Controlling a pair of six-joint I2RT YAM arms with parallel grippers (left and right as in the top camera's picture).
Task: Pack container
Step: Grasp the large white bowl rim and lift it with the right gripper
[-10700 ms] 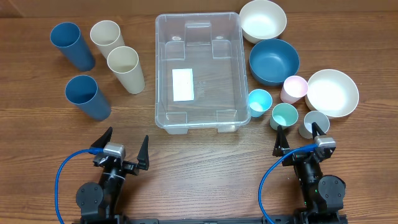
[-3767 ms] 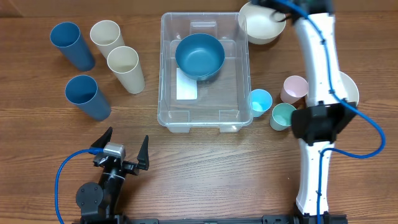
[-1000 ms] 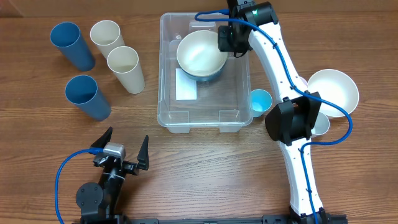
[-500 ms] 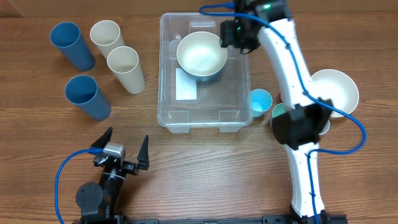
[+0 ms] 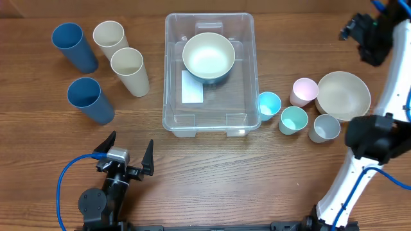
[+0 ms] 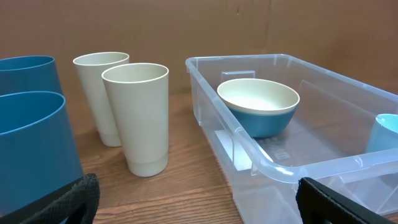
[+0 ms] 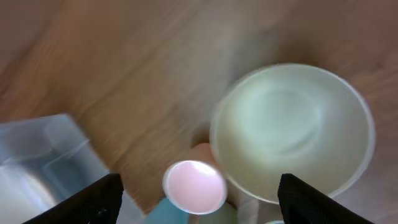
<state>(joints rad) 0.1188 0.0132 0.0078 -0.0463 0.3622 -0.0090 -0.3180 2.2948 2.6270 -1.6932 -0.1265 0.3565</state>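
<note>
- Large clear rectangular plastic container sits mid-table at the far side, long axis running away from the robot, with a white label on its floor.
- Its far half holds a white round bowl nested in a blue round bowl. The near half of the floor is bare (room left there).
- Left gripper is parked at the near edge with its fingers spread and nothing between them. There is open wood between it and the container's front wall.
- Right gripper is up over the far right. Its fingertips are wide apart and empty (the wrist view is blurred).
- To the left, two tall cream cups and two tall blue cups stand upright. The nearer cream cup is close to the container's left rim but apart from it.
- To the right, a small light-blue cup is just beside the container's wall.
- A small teal cup, a grey cup and a pink cup cluster by the big white bowl, so space is tight there.
</note>
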